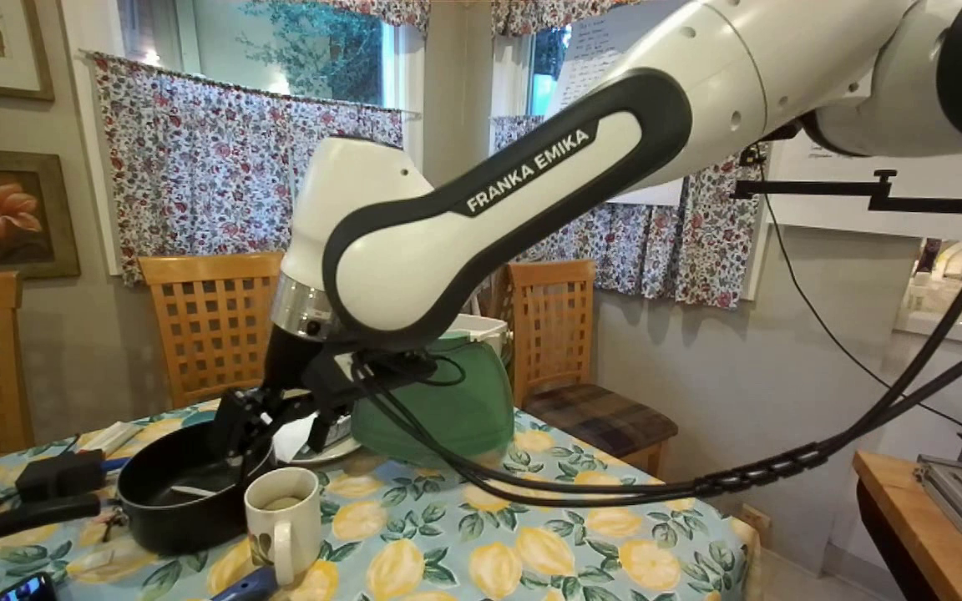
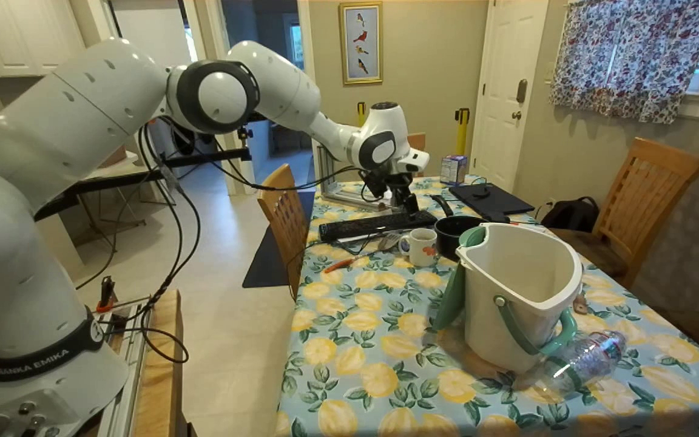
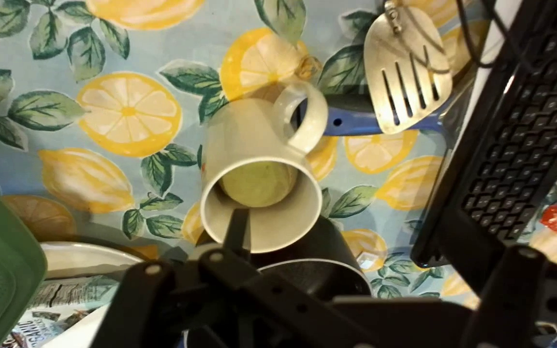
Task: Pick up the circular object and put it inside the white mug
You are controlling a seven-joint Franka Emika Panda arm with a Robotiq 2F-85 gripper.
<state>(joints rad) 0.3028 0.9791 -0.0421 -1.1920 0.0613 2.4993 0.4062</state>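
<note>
The white mug stands upright on the lemon-patterned table, with its handle at the side. It also shows in an exterior view and in the wrist view. A round yellow-green disc-like thing shows low inside the mug; I cannot tell whether it is a solid object or liquid. My gripper is open, with its fingers wide apart and nothing between them. In the wrist view, one finger overlaps the mug's rim. In an exterior view, the gripper hangs above and behind the mug, near the pan's edge.
A round black pan stands right beside the mug. A black keyboard, a slotted spatula and a blue handle lie near it. A white bucket, its green lid and a clear bottle stand farther off.
</note>
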